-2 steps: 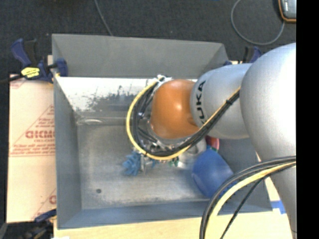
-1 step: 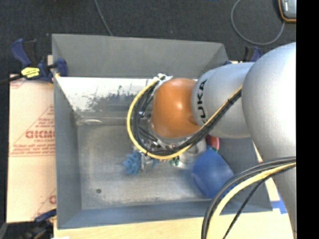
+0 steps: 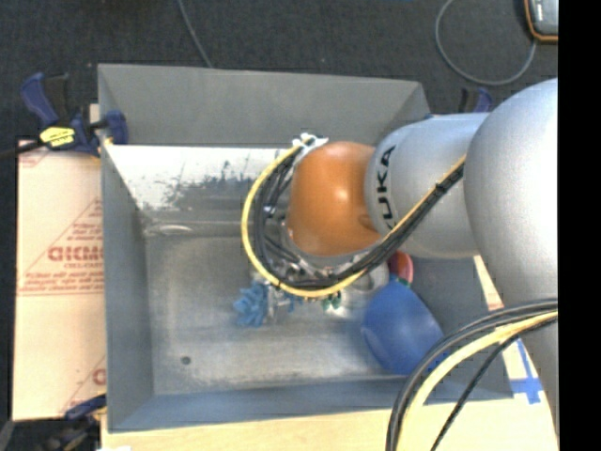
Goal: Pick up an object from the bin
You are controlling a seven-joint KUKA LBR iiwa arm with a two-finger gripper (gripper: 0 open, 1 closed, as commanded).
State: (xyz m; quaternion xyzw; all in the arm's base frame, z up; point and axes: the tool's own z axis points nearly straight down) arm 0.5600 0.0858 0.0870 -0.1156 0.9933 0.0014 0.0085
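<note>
Nearest first: you've got the gripper (image 3: 285,291) low in the bin (image 3: 188,252), approx mid-floor. Its tip pokes out from under the orange cover (image 3: 324,200) and the yellow cable loop. You cannot tell whether it's open or closed, since the cover hides that, so don't assume a grasp. Nothing shows held in it.

Right at the tip, on the view's left of it, lies a small light-blue spiky thing (image 3: 251,305). It is touching the gripper or just beside it (the two can't be separated where they meet). That's the relation the next move turns on, imo: the thing sits left of the tip and a bit toward the bin's near wall, not squarely under it. So you'd likely need a small shift that way before closing.

It looks like a ragged clump w/ short points sticking out and no clear long axis. It is probably soft, so approach angle shouldn't matter much.

Just beside the tip on the opposite side is a green-and-white bit (image 3: 333,301), too small to name. Further right lies a big deep-blue rounded thing (image 3: 399,332), smooth and bulky, near the right wall. Beyond that, a red-orange thing (image 3: 403,267) peeks out from under the arm, mostly hidden.
</note>
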